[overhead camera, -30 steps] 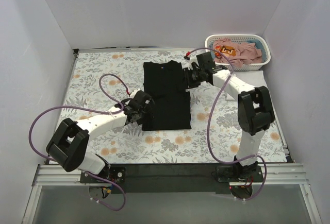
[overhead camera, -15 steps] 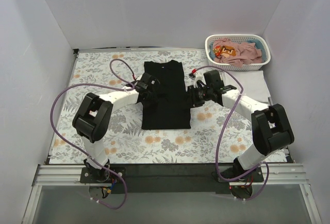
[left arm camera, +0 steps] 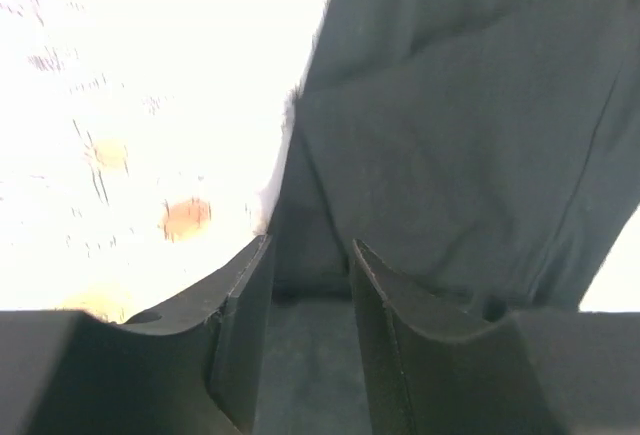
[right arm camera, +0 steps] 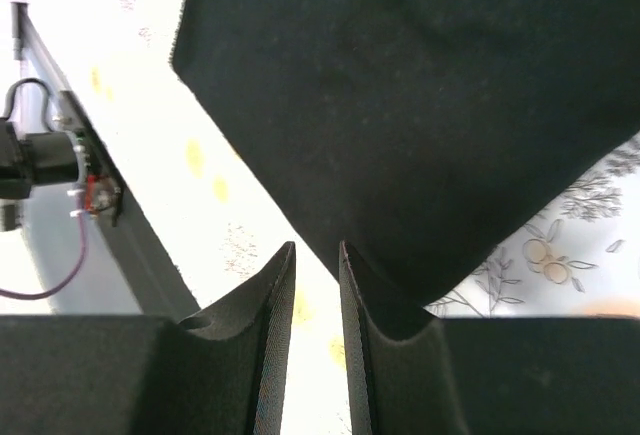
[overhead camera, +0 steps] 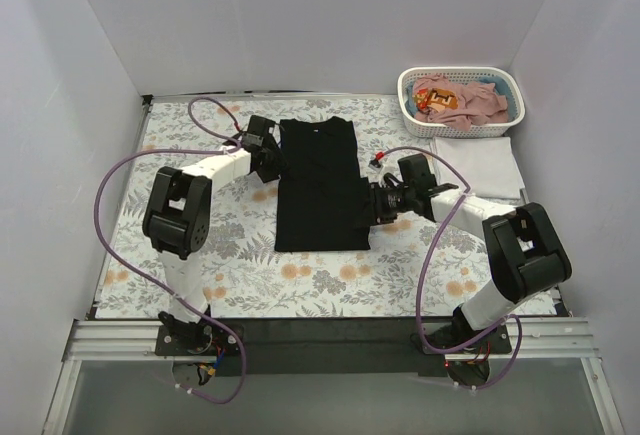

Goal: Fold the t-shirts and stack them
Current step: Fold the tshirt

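The black t-shirt [overhead camera: 318,185] lies folded into a long rectangle on the middle of the floral cloth. My left gripper [overhead camera: 270,155] is at its upper left edge. In the left wrist view the gripper [left arm camera: 310,245] is slightly open, with the shirt's [left arm camera: 470,105] edge running into the gap. My right gripper [overhead camera: 378,205] is at the lower right edge. In the right wrist view it [right arm camera: 316,247] is open by a narrow gap with only cloth showing between the fingers; the shirt [right arm camera: 420,95] lies just beyond the tips. A folded white t-shirt [overhead camera: 480,163] lies at the right. Pink t-shirts [overhead camera: 470,100] fill the basket.
The white slotted basket [overhead camera: 505,80] stands at the back right corner. The floral cloth [overhead camera: 200,245] covers the table. White walls close in the left, back and right. The metal rail [right arm camera: 110,205] of the near table edge shows in the right wrist view.
My left gripper has slid up the shirt's left edge from the lower corner to the upper part. My right gripper has moved down the right edge from top to lower part. The shirt stays put.
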You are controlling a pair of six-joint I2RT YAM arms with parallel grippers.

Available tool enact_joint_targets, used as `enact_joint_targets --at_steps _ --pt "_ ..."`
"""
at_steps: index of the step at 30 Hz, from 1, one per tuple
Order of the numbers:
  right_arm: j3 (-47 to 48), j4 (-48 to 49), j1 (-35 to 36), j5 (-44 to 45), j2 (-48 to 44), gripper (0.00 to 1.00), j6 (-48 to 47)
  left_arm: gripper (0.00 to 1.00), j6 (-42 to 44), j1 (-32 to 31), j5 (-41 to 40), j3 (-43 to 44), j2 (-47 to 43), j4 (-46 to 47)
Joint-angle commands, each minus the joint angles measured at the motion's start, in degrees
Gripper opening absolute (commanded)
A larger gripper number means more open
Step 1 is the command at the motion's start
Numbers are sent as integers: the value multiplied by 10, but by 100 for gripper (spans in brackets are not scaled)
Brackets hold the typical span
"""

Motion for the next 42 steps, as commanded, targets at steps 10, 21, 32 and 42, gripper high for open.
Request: enact_joint_targets --at_steps 10,21,32,42 --pt "-100 192 -7 -115 10 32 97 37 -62 -41 173 -332 -299 105" --pt "-165 249 -69 -135 100 31 76 34 -113 -42 132 -463 -303 128" --pt "-90 248 -85 -158 16 31 137 36 -107 -41 110 -409 -377 111" --pt "119 255 -87 -115 191 31 172 36 -69 -17 129 -212 -147 150"
